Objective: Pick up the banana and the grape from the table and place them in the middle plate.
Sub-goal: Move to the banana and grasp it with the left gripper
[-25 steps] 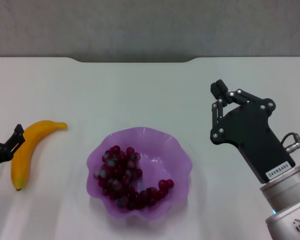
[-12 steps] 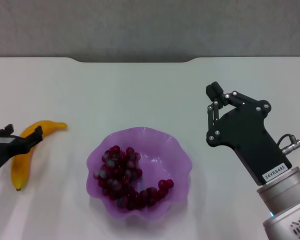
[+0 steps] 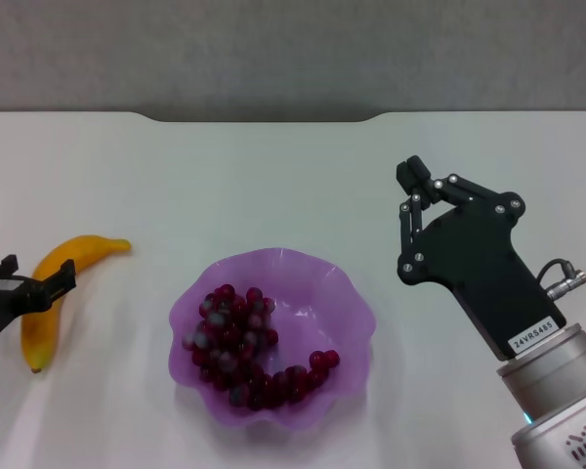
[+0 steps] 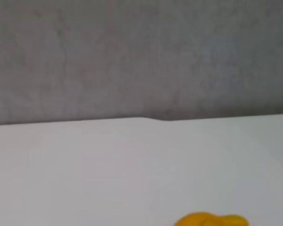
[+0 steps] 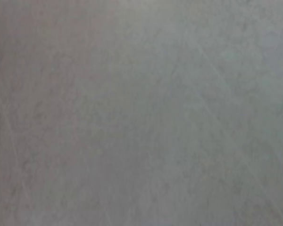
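Grape (image 3: 242, 347) already in middle plate (image 3: 356, 311). Banana (image 3: 54, 293) on table (image 3: 273, 186) at plate's 9 o'clock. Left gripper (image 3: 31, 281) hovers above banana mid-body, jaws spread, nothing held. Best: descend square, clamp at thickest part. Right gripper (image 3: 417, 181) at plate's 2 o'clock, fingers together, empty.
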